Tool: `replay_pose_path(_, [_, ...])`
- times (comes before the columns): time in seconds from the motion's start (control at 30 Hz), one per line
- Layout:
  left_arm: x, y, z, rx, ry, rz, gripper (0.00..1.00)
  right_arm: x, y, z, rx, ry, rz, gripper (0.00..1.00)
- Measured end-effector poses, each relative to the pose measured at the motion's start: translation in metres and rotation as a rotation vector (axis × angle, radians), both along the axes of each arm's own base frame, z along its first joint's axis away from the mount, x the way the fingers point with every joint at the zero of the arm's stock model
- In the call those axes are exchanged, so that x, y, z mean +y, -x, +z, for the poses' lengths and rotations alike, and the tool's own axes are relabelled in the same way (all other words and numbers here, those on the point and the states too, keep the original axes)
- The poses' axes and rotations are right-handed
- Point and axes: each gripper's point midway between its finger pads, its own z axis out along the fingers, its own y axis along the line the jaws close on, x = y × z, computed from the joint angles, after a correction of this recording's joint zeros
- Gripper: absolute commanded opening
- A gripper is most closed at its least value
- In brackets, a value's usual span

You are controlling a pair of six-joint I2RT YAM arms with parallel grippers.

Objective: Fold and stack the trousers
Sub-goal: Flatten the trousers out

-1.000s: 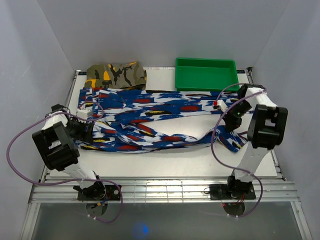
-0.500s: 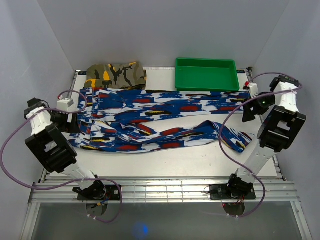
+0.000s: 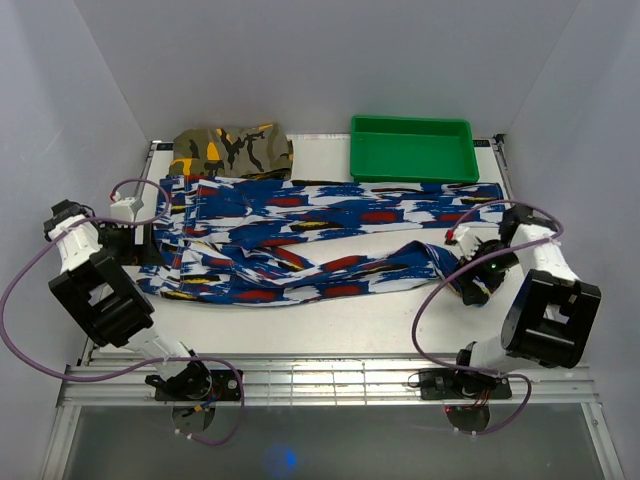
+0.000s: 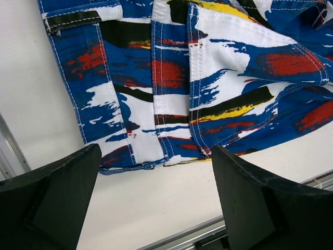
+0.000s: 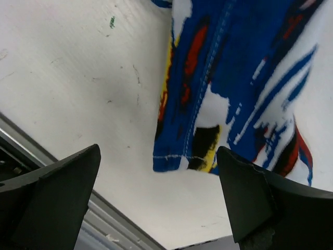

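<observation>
The trousers (image 3: pixel 300 235) lie across the surface (image 3: pixel 350 320); behind them, a folded garment (image 3: pixel 232 150) left, a tray (image 3: pixel 410 150) right.

The work area contains one pair of trousers (image 3: pixel 300 235), one folded camouflage garment (image 3: pixel 232 150), one green tray (image 3: pixel 412 150), one table (image 3: pixel 330 322) and two two-finger grippers, namely one left gripper (image 4: pixel 156 187) and one right gripper (image 5: pixel 158 192).
</observation>
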Motion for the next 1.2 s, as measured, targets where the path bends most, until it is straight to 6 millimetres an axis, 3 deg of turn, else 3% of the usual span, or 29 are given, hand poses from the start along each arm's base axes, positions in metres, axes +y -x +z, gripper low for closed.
replay_pose_path(0.13, [-0.002, 0.003, -0.005, 0.01, 0.008, 0.002, 0.98, 0.008, 0.005, -0.031, -0.072, 0.103, 0.098, 1.0])
replay_pose_path(0.17, [-0.003, 0.004, -0.007, 0.014, 0.009, 0.003, 0.98, 0.007, 0.008, -0.039, -0.083, 0.135, 0.123, 0.95])
replay_pose_path(0.23, [-0.004, 0.006, -0.01, 0.021, 0.011, 0.004, 0.98, 0.006, 0.009, -0.049, -0.114, 0.191, 0.16, 0.74])
replay_pose_path(0.27, [-0.004, 0.007, -0.011, 0.024, 0.011, 0.005, 0.98, 0.005, 0.004, -0.046, -0.156, 0.224, 0.17, 0.56])
replay_pose_path(0.33, [-0.003, 0.006, -0.012, 0.023, 0.007, 0.007, 0.98, 0.001, -0.008, -0.044, -0.221, 0.283, 0.185, 0.39])
replay_pose_path(0.37, [-0.002, 0.006, -0.013, 0.022, 0.005, 0.008, 0.96, -0.003, -0.015, -0.044, -0.238, 0.309, 0.186, 0.12])
replay_pose_path(0.4, [-0.002, 0.006, -0.014, 0.022, 0.004, 0.008, 0.95, -0.006, -0.019, -0.045, -0.24, 0.323, 0.175, 0.08])
replay_pose_path(0.5, [-0.003, 0.008, -0.02, 0.025, 0.001, 0.001, 0.86, -0.013, -0.031, -0.036, -0.246, 0.347, 0.146, 0.08])
replay_pose_path(0.57, [-0.005, 0.012, -0.026, 0.033, -0.002, -0.012, 0.82, -0.016, -0.046, -0.018, -0.271, 0.341, 0.118, 0.08])
replay_pose_path(0.7, [-0.008, 0.028, -0.046, 0.06, -0.035, -0.048, 0.79, -0.018, -0.096, 0.049, -0.402, 0.293, 0.045, 0.08])
replay_pose_path(0.73, [-0.009, 0.032, -0.05, 0.066, -0.047, -0.058, 0.79, -0.019, -0.101, 0.055, -0.415, 0.288, 0.038, 0.08])
replay_pose_path(0.77, [-0.009, 0.035, -0.053, 0.07, -0.059, -0.067, 0.79, -0.022, -0.123, 0.082, -0.47, 0.264, 0.003, 0.08])
replay_pose_path(0.87, [-0.006, 0.038, -0.056, 0.067, -0.09, -0.083, 0.79, -0.034, -0.158, 0.108, -0.494, 0.216, -0.064, 0.08])
replay_pose_path(0.97, [-0.002, 0.036, -0.052, 0.054, -0.118, -0.084, 0.81, -0.051, -0.188, 0.098, -0.442, 0.177, -0.137, 0.08])
replay_pose_path(1.07, [0.0, 0.034, -0.047, 0.046, -0.129, -0.076, 0.84, -0.071, -0.212, 0.057, -0.31, 0.142, -0.234, 0.08])
replay_pose_path(1.17, [0.007, 0.026, -0.036, 0.026, -0.135, -0.051, 0.88, -0.095, -0.223, 0.01, -0.169, 0.121, -0.336, 0.28])
replay_pose_path(1.2, [0.01, 0.024, -0.031, 0.02, -0.13, -0.039, 0.89, -0.101, -0.22, -0.004, -0.125, 0.114, -0.365, 0.52])
